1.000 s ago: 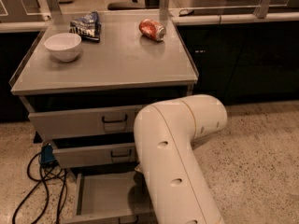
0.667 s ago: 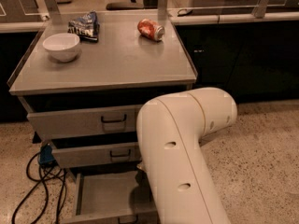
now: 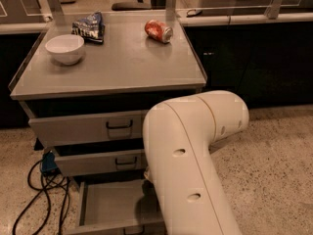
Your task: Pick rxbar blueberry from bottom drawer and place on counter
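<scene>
The gripper is out of sight, hidden behind the robot's own bulky white arm (image 3: 195, 155) somewhere low at the cabinet front; it is shut, but whether it is holding anything cannot be told. The arm bends at a rounded elbow beside the cabinet's right corner and slants down and forward across the open bottom drawer (image 3: 112, 202), covering that drawer's right part. The rxbar blueberry shows nowhere: the visible stretch of drawer floor is bare, and the bar may lie behind the arm. On the counter (image 3: 122, 58) sit only a white bowl (image 3: 65, 48), a blue-and-white chip bag (image 3: 89, 27) and a red soda can (image 3: 158, 31) on its side. By this evidence the drawer is open and the reach is over and the gripper is rising, while the placing on the counter remains to be done.
</scene>
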